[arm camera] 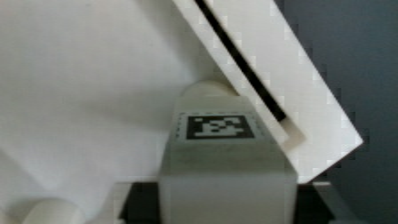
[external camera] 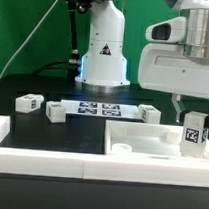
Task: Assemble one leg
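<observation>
My gripper (external camera: 194, 126) is at the exterior view's right, shut on a leg (external camera: 194, 132), a small white peg with a black-and-white tag. It holds the leg upright over the near right corner of the large flat white square piece (external camera: 140, 147). In the wrist view the leg (arm camera: 224, 150) fills the middle, tag facing the camera, with the dark fingers (arm camera: 137, 200) on both its sides. Under it lies the white square piece (arm camera: 89, 90). Whether the leg's lower end touches the piece is hidden.
Three more legs (external camera: 28, 104) (external camera: 56, 112) (external camera: 150, 114) lie on the black table beside the marker board (external camera: 97, 111). White border rails (external camera: 49, 159) run along the front and left. The robot base (external camera: 104, 52) stands at the back.
</observation>
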Controlling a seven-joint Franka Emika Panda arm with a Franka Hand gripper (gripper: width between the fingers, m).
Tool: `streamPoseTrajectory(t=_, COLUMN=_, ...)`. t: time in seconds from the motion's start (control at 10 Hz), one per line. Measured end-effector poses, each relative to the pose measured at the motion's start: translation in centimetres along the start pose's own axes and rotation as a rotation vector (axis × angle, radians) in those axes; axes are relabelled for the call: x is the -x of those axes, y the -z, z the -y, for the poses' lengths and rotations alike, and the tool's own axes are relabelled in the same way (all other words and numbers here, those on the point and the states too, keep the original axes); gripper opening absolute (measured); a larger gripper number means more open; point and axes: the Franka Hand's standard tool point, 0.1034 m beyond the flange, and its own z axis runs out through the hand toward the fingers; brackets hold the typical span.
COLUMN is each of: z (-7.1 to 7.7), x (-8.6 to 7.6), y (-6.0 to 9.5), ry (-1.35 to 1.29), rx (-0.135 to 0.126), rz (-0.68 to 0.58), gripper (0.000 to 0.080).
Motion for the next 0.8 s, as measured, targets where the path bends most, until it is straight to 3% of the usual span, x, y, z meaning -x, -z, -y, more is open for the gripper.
streamPoseTrajectory(t=0.2, z=-0.13, x=-0.18, y=-0.01, ry=-0.245, rx=-0.021, rz=0.011, gripper=0.0291)
streamPoseTrajectory(t=0.8, z=0.18, x=0.35, y=-0.07, ry=-1.006, rx=-0.027, rz=0.055, gripper=0.0292)
